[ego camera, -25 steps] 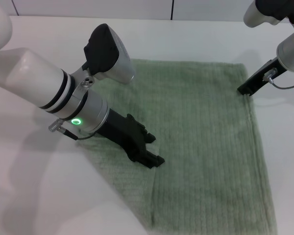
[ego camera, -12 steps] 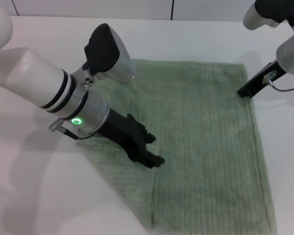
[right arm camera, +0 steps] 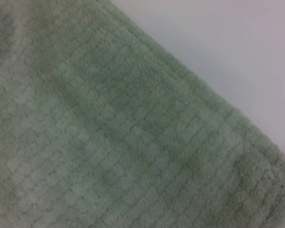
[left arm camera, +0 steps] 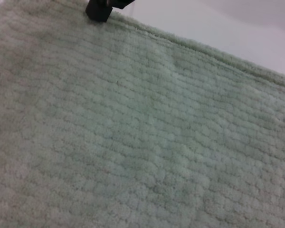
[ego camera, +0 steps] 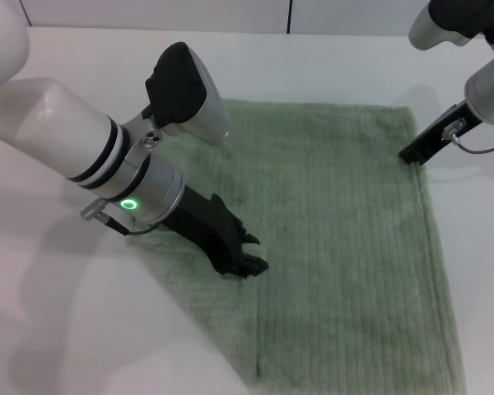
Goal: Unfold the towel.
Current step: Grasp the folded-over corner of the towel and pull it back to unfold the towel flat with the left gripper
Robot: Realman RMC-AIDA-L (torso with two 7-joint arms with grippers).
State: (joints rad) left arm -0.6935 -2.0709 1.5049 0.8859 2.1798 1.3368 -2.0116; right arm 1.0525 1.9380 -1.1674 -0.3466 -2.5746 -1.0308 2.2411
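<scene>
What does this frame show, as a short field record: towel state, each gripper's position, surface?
towel: the towel lies spread flat, pale green, ribbed, with a fold edge showing near its near-left part
left gripper: the left gripper is low over the towel's left part, tips at the cloth; contact cannot be confirmed
right gripper: the right gripper is at the towel's far right corner, beside the hem
surface: the white table
task status: mostly laid out; one flap may remain folded
</scene>
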